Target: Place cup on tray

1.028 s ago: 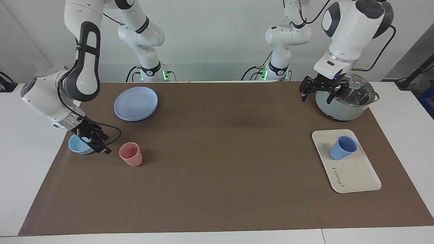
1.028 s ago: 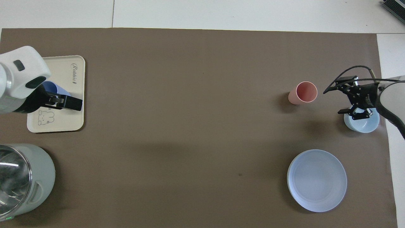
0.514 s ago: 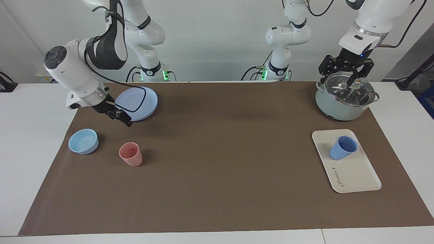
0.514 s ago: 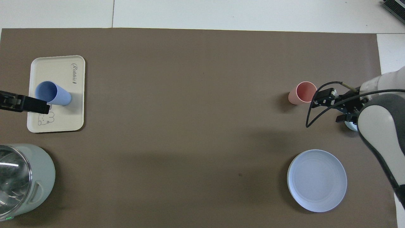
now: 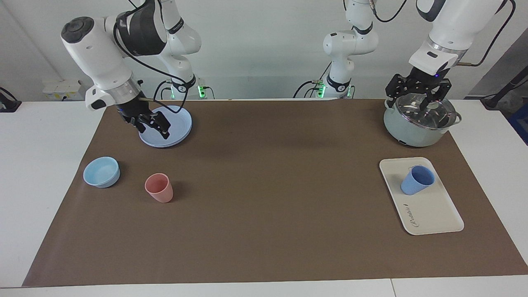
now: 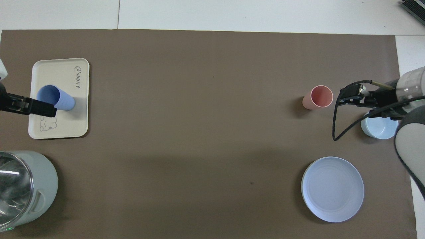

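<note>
The blue cup [image 5: 416, 180] stands upright on the cream-white tray [image 5: 433, 214] at the left arm's end of the table; both also show in the overhead view, the cup [image 6: 56, 98] and the tray [image 6: 68, 74]. Nothing holds the cup. My left gripper [image 5: 416, 95] is open and empty, raised over the tray; in the overhead view it [image 6: 40, 108] overlaps the tray's edge. My right gripper [image 5: 152, 126] is open and empty, up high; in the overhead view it [image 6: 348, 96] is beside the pink tumbler.
A grey-green pot with a glass lid [image 5: 420, 123] stands nearer to the robots than the tray. At the right arm's end are the blue plates [image 6: 332, 189], a light-blue bowl [image 5: 101, 172] and a salmon-pink tumbler [image 5: 159, 187]. A brown mat [image 5: 264, 198] covers the table.
The right gripper rose from beside the light-blue bowl and now hangs high near the pink tumbler. The left gripper rose a little, still over the tray. The cup and tray have not moved.
</note>
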